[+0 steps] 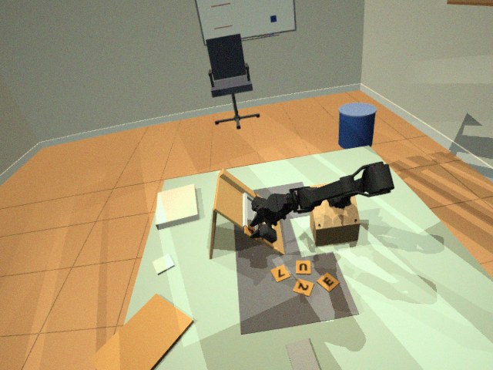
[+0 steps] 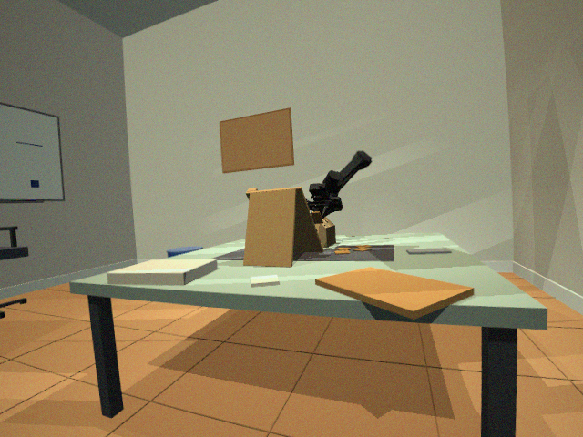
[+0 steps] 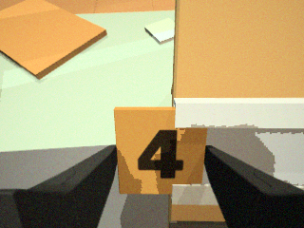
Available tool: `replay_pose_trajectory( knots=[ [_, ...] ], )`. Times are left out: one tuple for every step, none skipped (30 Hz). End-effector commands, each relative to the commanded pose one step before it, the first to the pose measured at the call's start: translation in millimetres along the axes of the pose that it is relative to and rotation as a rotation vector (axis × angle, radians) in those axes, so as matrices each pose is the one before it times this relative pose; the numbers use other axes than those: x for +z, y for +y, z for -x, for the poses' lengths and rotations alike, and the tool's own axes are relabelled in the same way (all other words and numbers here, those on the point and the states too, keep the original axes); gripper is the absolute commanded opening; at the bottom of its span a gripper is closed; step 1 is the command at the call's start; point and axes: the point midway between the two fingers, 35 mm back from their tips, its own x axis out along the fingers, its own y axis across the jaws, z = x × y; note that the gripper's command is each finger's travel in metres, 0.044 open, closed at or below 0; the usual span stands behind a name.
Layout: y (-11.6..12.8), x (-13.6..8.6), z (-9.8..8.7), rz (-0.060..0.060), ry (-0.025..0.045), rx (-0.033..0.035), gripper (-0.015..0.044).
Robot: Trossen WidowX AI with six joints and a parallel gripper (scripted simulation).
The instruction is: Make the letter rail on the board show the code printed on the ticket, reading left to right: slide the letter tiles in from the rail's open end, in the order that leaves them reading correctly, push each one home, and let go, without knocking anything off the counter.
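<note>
My gripper (image 3: 160, 151) (image 1: 254, 232) is shut on the orange tile marked 4 (image 3: 159, 163), which reads upright in the wrist view. The tile's right part lies within the left end of the rail, whose white upper strip (image 3: 237, 113) overlaps the tile's top right corner; its left part sticks out. The rail is on the sloping wooden board (image 3: 237, 47) (image 1: 229, 200) (image 2: 269, 228). Loose tiles marked 7 (image 1: 280, 273), U (image 1: 303, 267), 2 (image 1: 303, 287) and E (image 1: 327, 281) lie on the dark mat (image 1: 263, 314). The ticket's print is not readable in any view.
A wooden block (image 1: 336, 230) stands beneath the arm. A cream box (image 1: 177, 203) (image 2: 155, 270), a small pale block (image 1: 162, 264) (image 2: 264, 280) and an orange panel (image 1: 145, 332) (image 2: 395, 289) lie beyond the board. A grey slab (image 1: 302, 354) lies near the mat.
</note>
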Motion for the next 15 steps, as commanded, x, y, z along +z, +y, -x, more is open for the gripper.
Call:
replay_pose_trajectory(
  knots=[
    [-4.94,-3.37,-0.63,0.0013,0.01015,-0.00478,0.0000],
    [-0.51,0.00,-0.01,0.0000,0.00000,-0.00002,0.0000],
    [-0.51,0.00,-0.01,0.0000,0.00000,-0.00002,0.0000],
    [-0.51,0.00,-0.01,0.0000,0.00000,-0.00002,0.0000],
    [-0.51,0.00,-0.01,0.0000,0.00000,-0.00002,0.0000],
    [-0.51,0.00,0.00,0.0000,0.00000,-0.00002,0.0000],
    [-0.51,0.00,0.00,0.0000,0.00000,-0.00002,0.0000],
    [-0.51,0.00,0.00,0.0000,0.00000,-0.00002,0.0000],
    [-0.51,0.00,0.00,0.0000,0.00000,-0.00002,0.0000],
    [-0.51,0.00,0.00,0.0000,0.00000,-0.00002,0.0000],
    [-0.51,0.00,0.00,0.0000,0.00000,-0.00002,0.0000],
    [-0.51,0.00,0.00,0.0000,0.00000,-0.00002,0.0000],
    [-0.51,0.00,0.00,0.0000,0.00000,-0.00002,0.0000],
    [-0.51,0.01,0.00,0.0000,0.00000,-0.00002,0.0000],
    [-0.51,0.01,0.00,0.0000,0.00000,-0.00002,0.0000]
  ],
)
